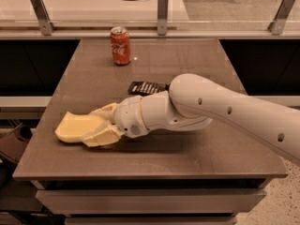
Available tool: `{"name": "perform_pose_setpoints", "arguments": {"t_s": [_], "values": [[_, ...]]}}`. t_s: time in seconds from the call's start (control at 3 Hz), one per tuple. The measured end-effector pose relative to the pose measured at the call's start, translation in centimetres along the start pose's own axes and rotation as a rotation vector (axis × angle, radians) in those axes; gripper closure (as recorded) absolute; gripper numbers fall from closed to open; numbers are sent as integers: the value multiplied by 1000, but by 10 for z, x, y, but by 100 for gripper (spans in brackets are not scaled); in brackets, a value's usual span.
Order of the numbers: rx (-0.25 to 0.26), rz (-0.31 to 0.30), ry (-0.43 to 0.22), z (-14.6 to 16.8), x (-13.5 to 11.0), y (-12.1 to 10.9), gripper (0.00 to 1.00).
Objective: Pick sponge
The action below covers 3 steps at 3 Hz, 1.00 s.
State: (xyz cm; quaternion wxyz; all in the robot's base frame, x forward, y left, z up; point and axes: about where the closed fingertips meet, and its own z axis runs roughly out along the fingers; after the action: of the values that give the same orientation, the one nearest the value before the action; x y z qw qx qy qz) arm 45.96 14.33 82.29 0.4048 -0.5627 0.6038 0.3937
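The sponge (75, 127), a pale yellow foam block, lies on the brown table (187, 64) near its front left corner. My gripper (98, 124) reaches in from the right on a thick white arm. Its pale yellow fingers (101, 136) stand on either side of the sponge's right end, one behind it and one in front, and they look closed against the foam. The sponge's right end is hidden between the fingers. Its left end sticks out toward the table's left edge.
A red soda can (120, 45) stands upright at the back left of the table. A dark flat candy bar wrapper (147, 87) lies mid-table, just behind my arm. A glass railing with metal posts (162, 7) runs behind the table.
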Motion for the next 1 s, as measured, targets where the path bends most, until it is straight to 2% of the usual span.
{"name": "perform_pose_setpoints", "arguments": {"t_s": [0.33,0.67,1.0], "values": [[-3,-2,1,1,-1,1,100],[-3,-2,1,1,-1,1,100],[18,-22,-13,-13,-11,-3,100]]}}
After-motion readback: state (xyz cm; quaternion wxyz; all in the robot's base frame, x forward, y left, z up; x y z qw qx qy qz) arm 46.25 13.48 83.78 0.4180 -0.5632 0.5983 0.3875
